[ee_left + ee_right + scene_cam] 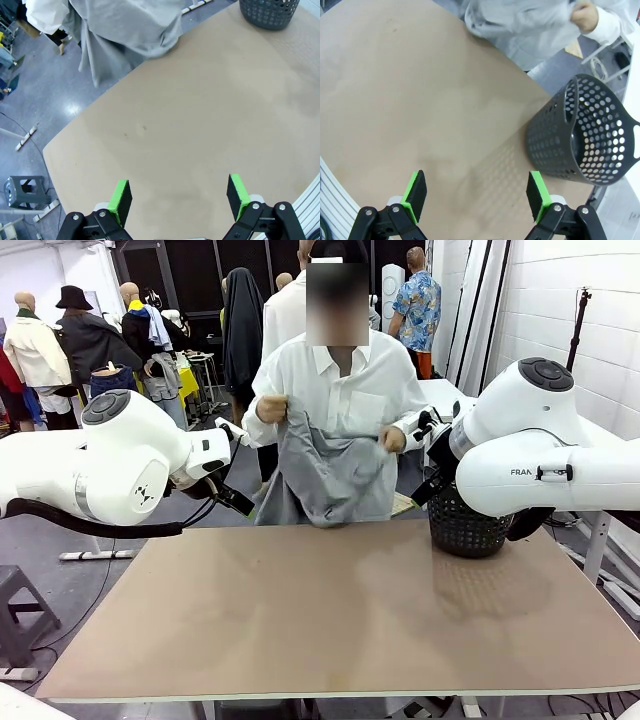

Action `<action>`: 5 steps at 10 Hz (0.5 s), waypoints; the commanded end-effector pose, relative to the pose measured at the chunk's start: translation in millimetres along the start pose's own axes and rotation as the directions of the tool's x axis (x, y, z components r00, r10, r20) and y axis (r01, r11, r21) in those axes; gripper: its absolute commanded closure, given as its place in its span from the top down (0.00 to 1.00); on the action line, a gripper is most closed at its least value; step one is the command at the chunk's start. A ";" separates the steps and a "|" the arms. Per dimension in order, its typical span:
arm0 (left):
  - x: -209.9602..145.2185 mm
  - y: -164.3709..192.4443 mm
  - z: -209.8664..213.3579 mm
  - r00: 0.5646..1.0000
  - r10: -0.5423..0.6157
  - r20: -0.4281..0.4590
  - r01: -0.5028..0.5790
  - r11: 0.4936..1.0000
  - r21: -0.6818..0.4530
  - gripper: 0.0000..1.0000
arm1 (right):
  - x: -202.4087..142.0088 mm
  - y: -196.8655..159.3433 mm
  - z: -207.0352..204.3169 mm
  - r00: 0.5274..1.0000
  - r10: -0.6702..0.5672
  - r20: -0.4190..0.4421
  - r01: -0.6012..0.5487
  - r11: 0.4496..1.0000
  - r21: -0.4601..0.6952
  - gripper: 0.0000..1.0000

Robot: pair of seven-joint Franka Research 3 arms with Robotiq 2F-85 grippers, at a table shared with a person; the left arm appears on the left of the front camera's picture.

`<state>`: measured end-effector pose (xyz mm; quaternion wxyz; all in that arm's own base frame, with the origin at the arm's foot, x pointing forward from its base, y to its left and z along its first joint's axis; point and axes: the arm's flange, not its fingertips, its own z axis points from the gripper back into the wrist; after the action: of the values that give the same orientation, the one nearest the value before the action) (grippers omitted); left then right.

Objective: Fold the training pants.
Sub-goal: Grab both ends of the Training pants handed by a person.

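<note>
A person in a white shirt stands at the far side of the table and holds up the light grey training pants [325,475] with both hands; the cloth's lower end rests on the table's far edge. The pants also hang at the top of the left wrist view [125,32] and the right wrist view [530,30]. My left gripper [180,197] is open above bare tabletop, well short of the pants. My right gripper [477,192] is open too, hovering over the table beside the basket. Nothing is between either pair of green pads.
A black perforated basket [468,525] stands at the table's far right, close to my right arm; it is seen too in the right wrist view [582,135] and the left wrist view [270,12]. The brown tabletop [340,610] is bare across the middle and front.
</note>
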<state>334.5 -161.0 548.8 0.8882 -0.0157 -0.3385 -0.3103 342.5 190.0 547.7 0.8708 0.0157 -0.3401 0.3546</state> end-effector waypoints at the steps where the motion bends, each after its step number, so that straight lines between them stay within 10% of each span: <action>1: 0.1 0.1 0.4 1.000 -0.007 0.001 0.007 1.000 0.000 1.00 | 0.5 1.4 0.1 1.000 0.001 0.002 -0.001 1.000 0.005 1.00; 5: 0.1 0.1 0.4 1.000 -0.007 0.001 0.007 1.000 0.000 1.00 | 0.5 1.4 0.1 1.000 0.001 0.002 -0.001 1.000 0.005 1.00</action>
<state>334.5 -161.0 548.8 0.8882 -0.0157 -0.3385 -0.3103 342.5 190.0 547.7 0.8708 0.0157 -0.3401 0.3546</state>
